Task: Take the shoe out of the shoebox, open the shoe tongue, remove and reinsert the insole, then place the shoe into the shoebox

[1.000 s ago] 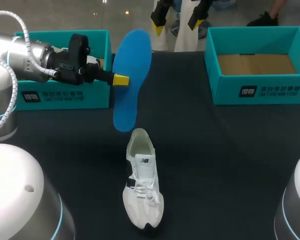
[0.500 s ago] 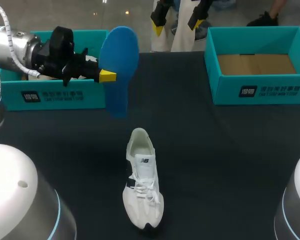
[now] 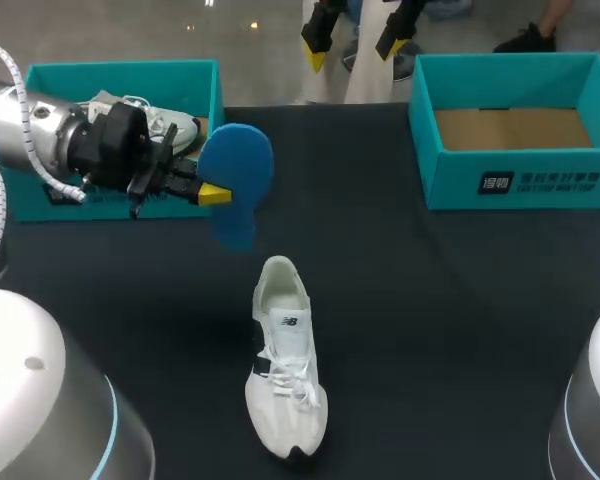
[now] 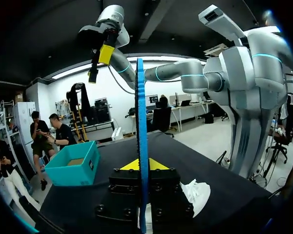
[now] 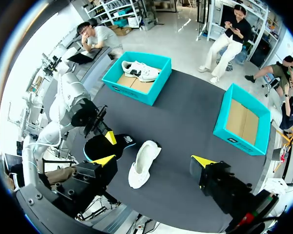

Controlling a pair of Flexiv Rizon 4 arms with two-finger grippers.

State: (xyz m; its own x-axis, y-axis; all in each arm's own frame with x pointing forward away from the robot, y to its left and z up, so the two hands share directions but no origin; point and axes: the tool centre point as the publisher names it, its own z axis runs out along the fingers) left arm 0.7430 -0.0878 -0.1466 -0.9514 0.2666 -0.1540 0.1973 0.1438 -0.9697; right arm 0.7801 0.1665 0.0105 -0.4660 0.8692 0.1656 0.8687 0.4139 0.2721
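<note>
Black table (image 3: pixel 430 300) layout unchanged: left shoebox (image 3: pixel 180 68) and right shoebox (image 3: pixel 520 180) at far edge, white shoe (image 3: pixel 285 370) upright mid-table, outside both. Blue insole (image 3: pixel 237 170) out of shoe, clamped edge-on in left gripper (image 4: pixel 142 165); since 1 s ago it dropped lower and pulled back toward left shoebox. Right gripper (image 5: pixel 154 161) spread wide, holding nothing, high above table.

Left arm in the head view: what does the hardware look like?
Left arm: silver metallic cylindrical link, white coiled cable looped alongside. Black blocky end effector with bright yellow fingertips. Base links are smooth grey-white domes with a thin cyan ring.
</note>
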